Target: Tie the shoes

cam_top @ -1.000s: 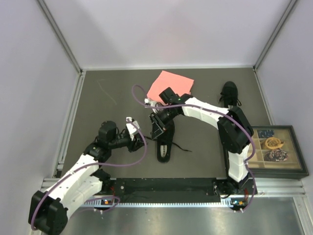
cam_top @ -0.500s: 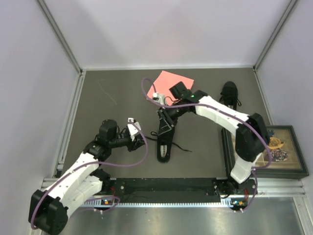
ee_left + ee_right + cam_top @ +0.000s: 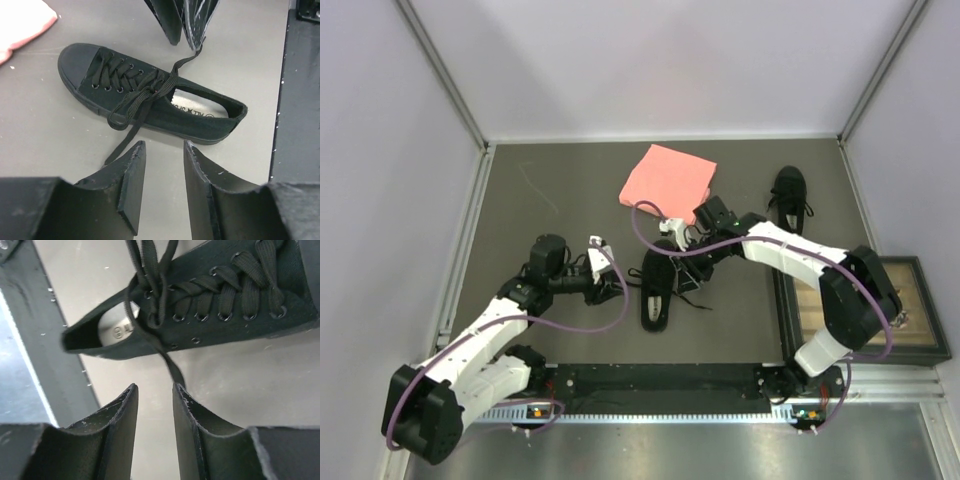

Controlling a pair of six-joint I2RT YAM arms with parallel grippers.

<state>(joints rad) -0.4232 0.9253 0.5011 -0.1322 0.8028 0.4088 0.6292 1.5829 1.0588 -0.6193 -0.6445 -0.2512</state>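
Fingers [image 3: 192, 415] of right gripper [image 3: 153, 390] parted by a narrow gap, nothing pinched. Fingers [image 3: 131, 182] of left gripper [image 3: 163, 149] likewise parted and empty.

Step in hand, by judgement: taking one lace end per gripper on the near shoe [image 3: 657, 290]. Loose crossing at the top eyelets, no bow yet.

For a clean grasp, largest concern first:
- Leave the shoe flat and unmoved.
- Descend beside the sole, not onto the upper.
- Keep clear of the slack loop [image 3: 125, 109] on the left side; risk otherwise of tightening the wrong strand.
- Close only on the single tail, low against the table [image 3: 550, 200].
- Then draw outward gently, to avoid dragging what looks a light shoe.

Position: near shoe between the two grippers, toe away from the bases, pale insole showing. Far shoe [image 3: 788, 195] well apart at right rear, near neither gripper.

Right tail [image 3: 169, 365] running from the crossing to the mouth of the right gap, then on past one fingertip; contact not discernible. Left tail [image 3: 119, 147] passing just beside one left fingertip, outside the gap.
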